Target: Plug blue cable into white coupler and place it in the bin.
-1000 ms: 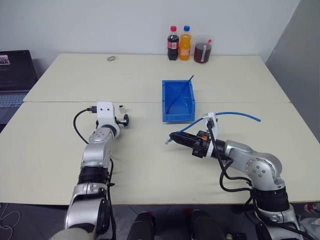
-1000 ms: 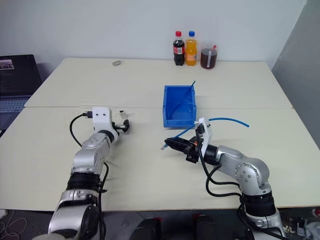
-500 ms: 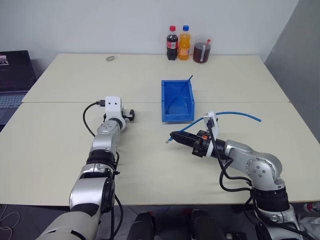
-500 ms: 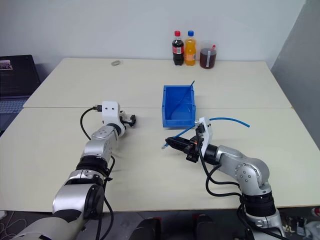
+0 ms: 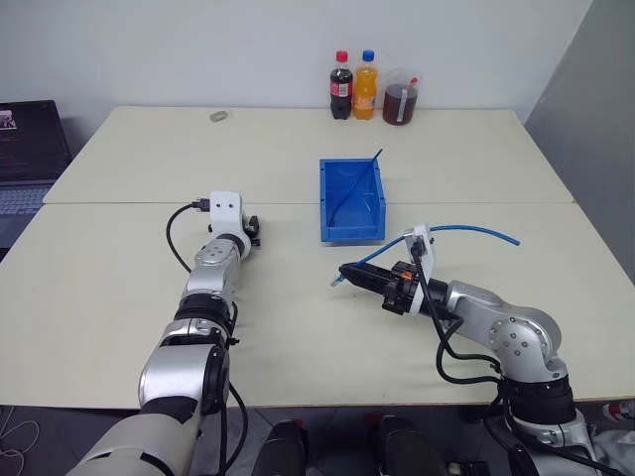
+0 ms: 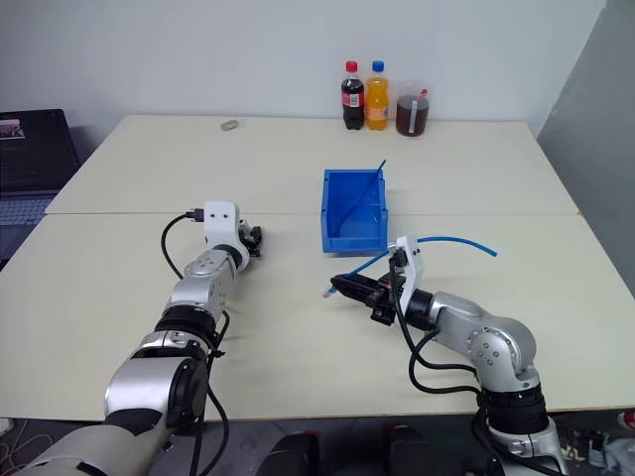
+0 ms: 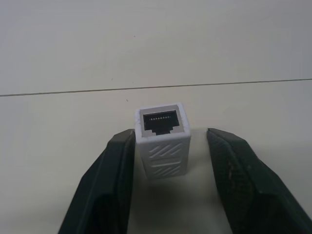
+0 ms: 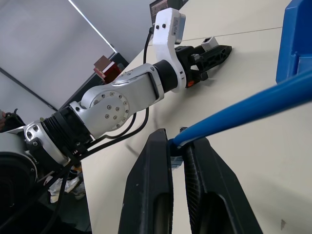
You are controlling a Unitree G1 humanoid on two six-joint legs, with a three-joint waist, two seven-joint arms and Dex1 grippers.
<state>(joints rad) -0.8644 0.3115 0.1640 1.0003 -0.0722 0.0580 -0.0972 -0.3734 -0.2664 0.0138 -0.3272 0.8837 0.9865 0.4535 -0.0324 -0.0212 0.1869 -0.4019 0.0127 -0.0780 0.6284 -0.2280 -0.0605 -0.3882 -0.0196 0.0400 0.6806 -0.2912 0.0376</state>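
Left of the bin (image 5: 351,234), on the table (image 5: 278,159): left gripper (image 5: 252,228), low and reaching away from the robot. Straddles the white coupler (image 7: 162,141) with fingers (image 7: 117,161) partly spread. One finger touches the coupler's side; the other stands off with a narrow gap. No pinch yet.

White coupler: rests on the table well to the left of the bin, about level with the bin's near wall. Dark socket opening faces the left wrist camera.

Just in front of the bin's near wall, above the table: right gripper (image 5: 347,275), pointing toward the robot's left. Fingers pressed together on the blue cable (image 5: 466,229) close to its plug end. A short tip pokes out past the fingertips, below the bin's near left corner. From the grip, runs back over the wrist and arcs in the air off to the bin's right.

Inside the bin: a thin dark strand (image 5: 359,178), leaning from the floor up over the far right corner.

Beyond the bin, at the table's far edge: a cola bottle (image 5: 342,86), an orange bottle (image 5: 367,86), a cup of dark drink (image 5: 401,99).

Far left of the bin, off the table: a laptop (image 5: 25,149).
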